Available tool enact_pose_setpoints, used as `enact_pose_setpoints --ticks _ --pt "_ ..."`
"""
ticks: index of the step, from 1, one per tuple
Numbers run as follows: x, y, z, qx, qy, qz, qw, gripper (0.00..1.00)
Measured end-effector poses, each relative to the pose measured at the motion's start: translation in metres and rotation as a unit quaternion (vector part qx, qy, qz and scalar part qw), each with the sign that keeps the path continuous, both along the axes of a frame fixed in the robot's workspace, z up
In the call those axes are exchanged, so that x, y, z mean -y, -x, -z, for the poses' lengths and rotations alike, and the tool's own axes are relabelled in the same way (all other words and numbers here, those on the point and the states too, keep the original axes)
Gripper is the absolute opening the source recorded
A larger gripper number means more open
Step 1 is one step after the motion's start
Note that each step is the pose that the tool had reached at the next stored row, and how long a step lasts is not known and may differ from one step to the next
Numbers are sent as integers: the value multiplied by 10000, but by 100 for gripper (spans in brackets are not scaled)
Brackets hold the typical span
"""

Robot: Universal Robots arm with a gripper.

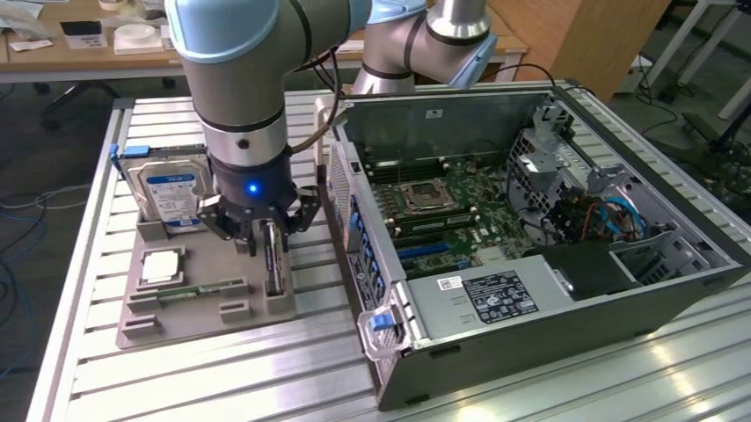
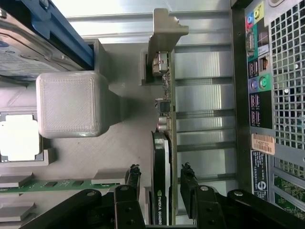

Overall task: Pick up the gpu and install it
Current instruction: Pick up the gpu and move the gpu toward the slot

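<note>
At the holder tray's edge nearest the computer case, straddled the upright gpu with the gripper's fingers apart, seemingly short of contact; needed square, centred closing.

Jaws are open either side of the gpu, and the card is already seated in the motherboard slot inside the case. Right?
Not seated. The gpu stands on edge in the grey holder beside the computer case, outside it; the exterior view shows this. The jaws are open either side of the card, as you said.
</note>
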State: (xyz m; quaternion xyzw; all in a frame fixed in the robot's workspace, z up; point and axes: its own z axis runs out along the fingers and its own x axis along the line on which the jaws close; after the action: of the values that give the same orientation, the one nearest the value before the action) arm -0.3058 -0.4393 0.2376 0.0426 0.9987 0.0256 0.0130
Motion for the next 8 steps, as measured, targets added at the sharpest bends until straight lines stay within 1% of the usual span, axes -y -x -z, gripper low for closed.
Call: enact_pose_setpoints --ticks 6,8 --pt "-1 -16 33 -3 0 0 10000 47" --pt "-8 -16 41 -3 -1 0 10000 47"
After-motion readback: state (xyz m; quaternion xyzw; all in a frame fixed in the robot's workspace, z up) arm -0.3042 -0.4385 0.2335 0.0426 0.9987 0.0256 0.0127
